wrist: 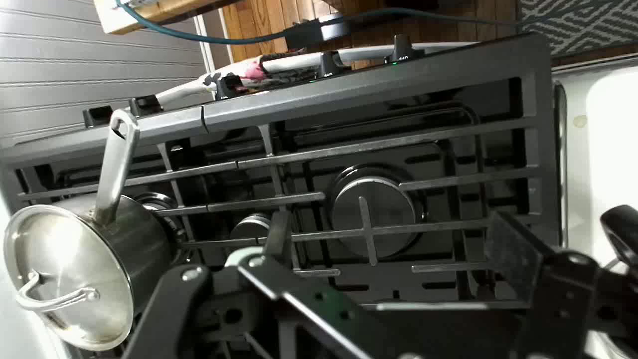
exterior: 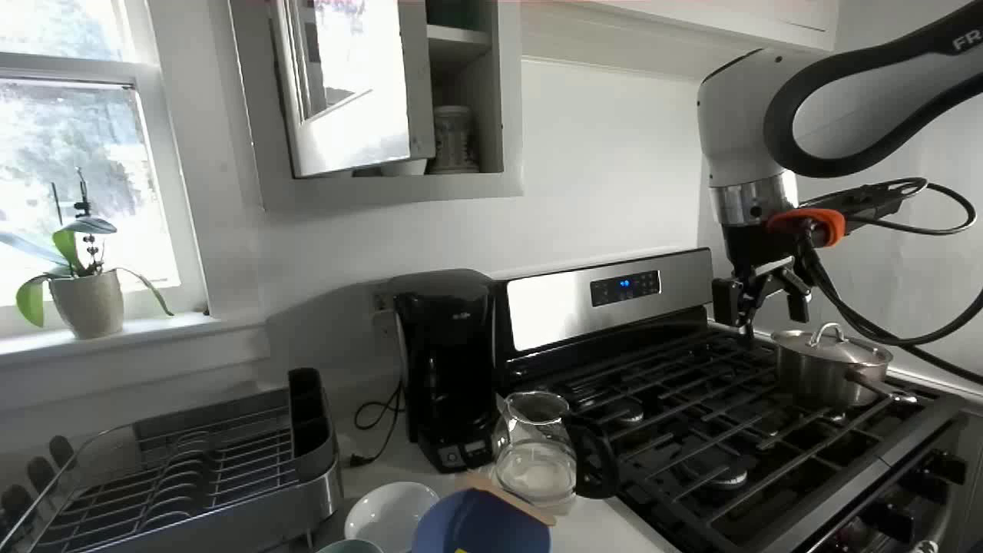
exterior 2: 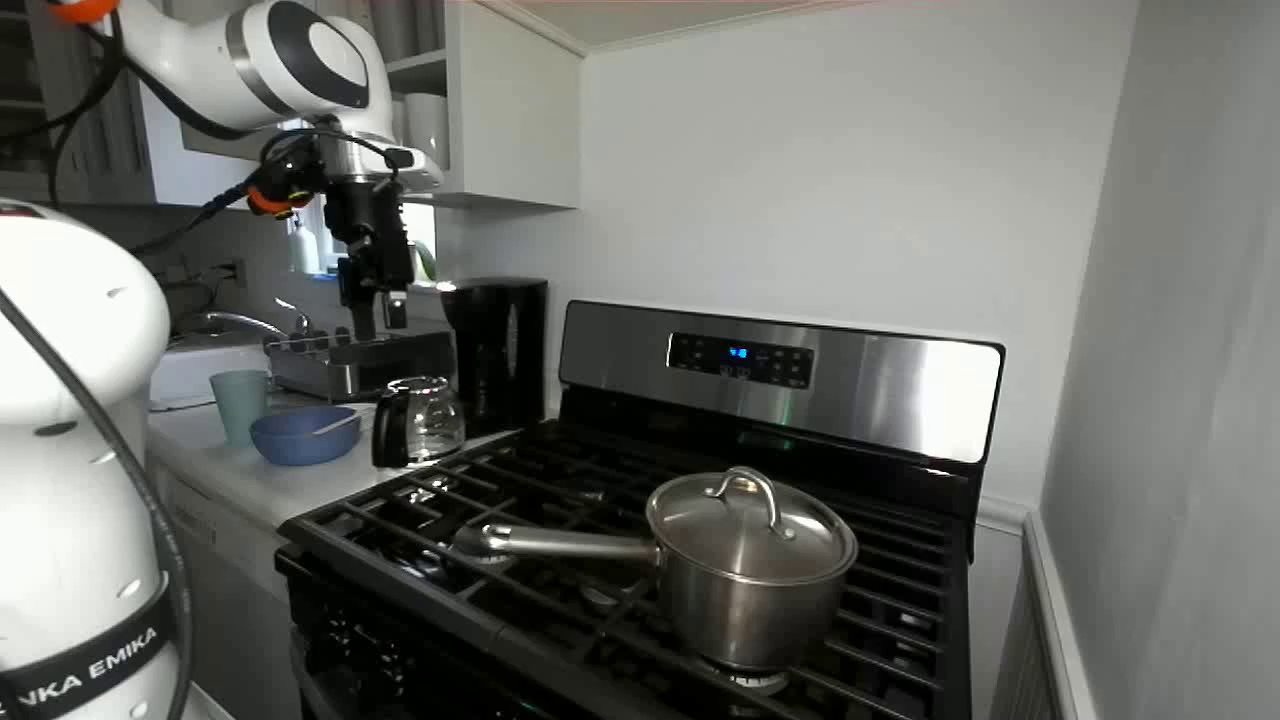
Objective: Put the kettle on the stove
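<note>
So, my gripper (wrist: 394,237) hangs over the stove (wrist: 349,94), its two fingers (wrist: 516,254) wide apart and nothing held; a burner (wrist: 389,212) and the grates (wrist: 344,148) show through the gap. The fingers part roughly along the stove's width.

The kettle (exterior: 536,442) is not beneath it. From the gripper it lies off to the counter (exterior: 614,530) side and well below; the wrist view shows only what I take for its black handle (wrist: 620,227), cut off by the right edge. It stands upright on the counter, just beside the stove and next to the coffee maker (exterior: 445,369), as both exterior views agree.

The move turns on that handle. It juts roughly toward the front of the counter and, as I judge it, slants somewhat toward the stove. So its line runs more across my finger spread than along it, and a descent from above could straddle it, perhaps after a slight turn. I'd sooner trust it than the glass body (exterior 2: 438,425), which looks wide and slick.

With one arm (exterior: 741,130), I need a sideways reach first, away from the lidded pot (wrist: 75,269), which stands on the grates on the opposite side. The kettle is not yet on the stove.
</note>
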### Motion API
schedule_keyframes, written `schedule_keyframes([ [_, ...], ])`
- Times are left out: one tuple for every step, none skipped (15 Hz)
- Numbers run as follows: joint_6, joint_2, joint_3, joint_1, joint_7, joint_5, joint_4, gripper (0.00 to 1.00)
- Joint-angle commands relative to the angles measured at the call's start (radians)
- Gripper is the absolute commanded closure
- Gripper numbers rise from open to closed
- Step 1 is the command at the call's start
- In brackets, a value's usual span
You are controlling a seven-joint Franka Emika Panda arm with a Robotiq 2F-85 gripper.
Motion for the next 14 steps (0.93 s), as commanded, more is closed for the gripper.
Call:
schedule_keyframes([
  [-0.002, 0.006, -0.025, 0.028, 0.014, -0.015, 0.001, 0.00],
  [-0.002, 0.006, -0.025, 0.028, 0.014, -0.015, 0.001, 0.00],
  [-0.002, 0.006, -0.025, 0.028, 0.014, -0.015, 0.001, 0.00],
  [-0.002, 0.006, -0.025, 0.028, 0.014, -0.015, 0.001, 0.00],
  [-0.002, 0.006, -0.025, 0.028, 0.014, -0.015, 0.001, 0.00],
  [-0.002, 0.006, -0.025, 0.028, 0.014, -0.015, 0.001, 0.00],
  [-0.002, 0.006, -0.025, 0.028, 0.014, -0.015, 0.001, 0.00],
  [-0.002, 0.006, -0.025, 0.028, 0.014, -0.015, 0.001, 0.00],
  [-0.002, 0.006, -0.025, 0.028, 0.014, -0.015, 0.001, 0.00],
  [0.018, 0.033, -0.005, 0.022, 0.029, -0.033, 0.016, 0.00],
  [0.024, 0.062, 0.002, 0.021, 0.039, -0.033, 0.035, 0.00],
  [0.042, 0.105, 0.020, 0.022, 0.051, -0.049, 0.058, 0.00],
  [0.060, 0.146, 0.032, 0.026, 0.057, -0.057, 0.081, 0.00],
  [0.082, 0.184, 0.048, 0.024, 0.076, -0.076, 0.101, 0.00],
])
